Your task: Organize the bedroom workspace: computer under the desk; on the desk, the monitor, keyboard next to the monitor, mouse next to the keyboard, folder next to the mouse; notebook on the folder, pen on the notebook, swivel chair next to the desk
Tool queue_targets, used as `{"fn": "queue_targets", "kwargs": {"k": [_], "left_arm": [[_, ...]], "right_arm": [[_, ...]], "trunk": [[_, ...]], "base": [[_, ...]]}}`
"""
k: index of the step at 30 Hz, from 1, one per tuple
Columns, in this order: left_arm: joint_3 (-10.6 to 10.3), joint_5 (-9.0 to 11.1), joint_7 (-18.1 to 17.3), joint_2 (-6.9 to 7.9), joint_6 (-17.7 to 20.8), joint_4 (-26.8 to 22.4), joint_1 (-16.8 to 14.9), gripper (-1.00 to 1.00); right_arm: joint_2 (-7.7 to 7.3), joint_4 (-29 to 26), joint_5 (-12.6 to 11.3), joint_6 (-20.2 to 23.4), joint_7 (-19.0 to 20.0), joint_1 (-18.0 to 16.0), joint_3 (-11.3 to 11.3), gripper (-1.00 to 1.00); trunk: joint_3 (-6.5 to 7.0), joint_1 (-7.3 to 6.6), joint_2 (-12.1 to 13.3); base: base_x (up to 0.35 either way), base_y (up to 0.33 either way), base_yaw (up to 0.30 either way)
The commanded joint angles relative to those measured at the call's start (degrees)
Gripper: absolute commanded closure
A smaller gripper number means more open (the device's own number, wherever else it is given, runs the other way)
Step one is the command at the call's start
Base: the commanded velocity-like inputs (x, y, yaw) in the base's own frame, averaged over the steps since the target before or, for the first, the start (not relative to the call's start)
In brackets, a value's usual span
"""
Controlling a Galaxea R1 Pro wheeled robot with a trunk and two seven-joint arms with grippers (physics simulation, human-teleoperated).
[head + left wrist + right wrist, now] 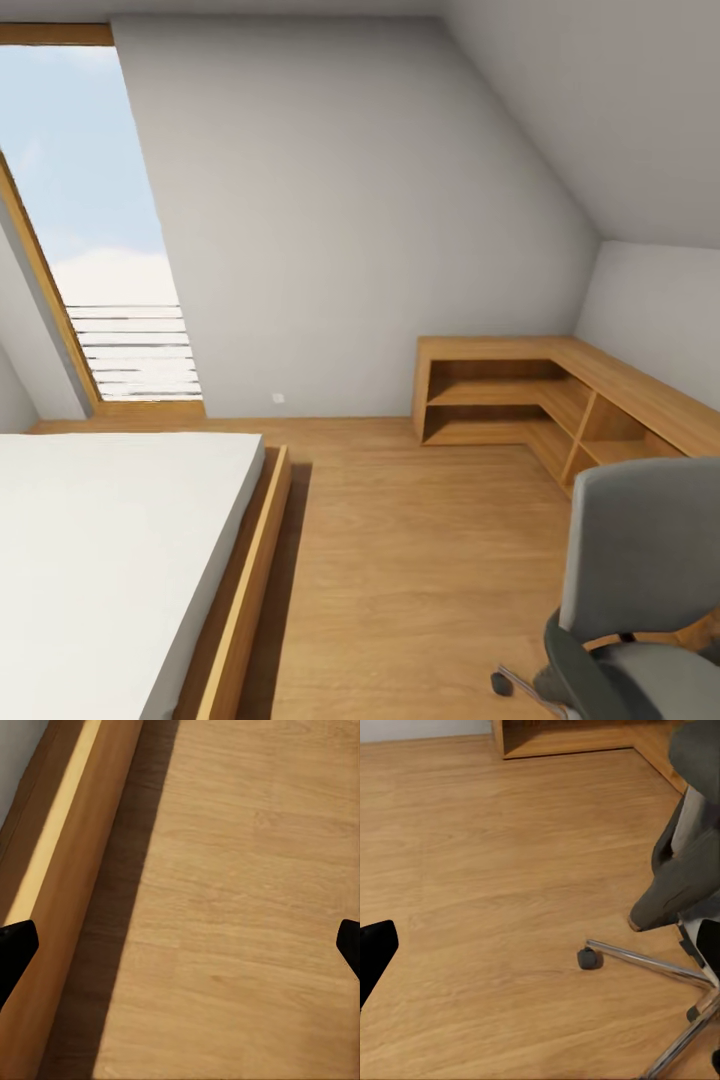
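The swivel chair (640,560) stands at the lower right of the head view, its grey seat turned toward me, with a castor (501,684) on the wood floor. In the right wrist view the swivel chair (682,874) is close by, its chrome base (649,961) and castor (589,958) just past my right gripper (540,952), which is open and empty. My left gripper (180,952) hangs open and empty over the floor beside the bed frame (67,870). The desk, computer, monitor, keyboard, mouse, folder, notebook and pen are out of view.
A bed (110,560) with a white mattress and oak frame fills the left. A low oak shelf unit (520,385) runs along the back right corner. A tall skylight (95,230) is at the left. Wood floor (400,560) lies between bed and chair.
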Motion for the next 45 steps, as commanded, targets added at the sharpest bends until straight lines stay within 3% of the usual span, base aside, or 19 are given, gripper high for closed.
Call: {"fn": "queue_targets", "kwargs": {"k": [1, 45], "left_arm": [[-0.41, 0.6, 0.4, 0.06, -0.3, 0.02, -0.06, -1.0], [-0.32, 0.77, 0.5, 0.11, -0.27, 0.11, -0.06, -1.0]], "right_arm": [[-0.02, 0.03, -0.52, -0.18, -0.16, -0.05, 0.5, -1.0], [-0.02, 0.04, -0.52, -0.18, -0.16, -0.05, 0.5, -1.0]], "trunk": [[-0.07, 0.04, -0.04], [-0.07, 0.04, -0.04]], "base": [[0.322, 0.0, 0.0], [0.326, 0.0, 0.0]]}}
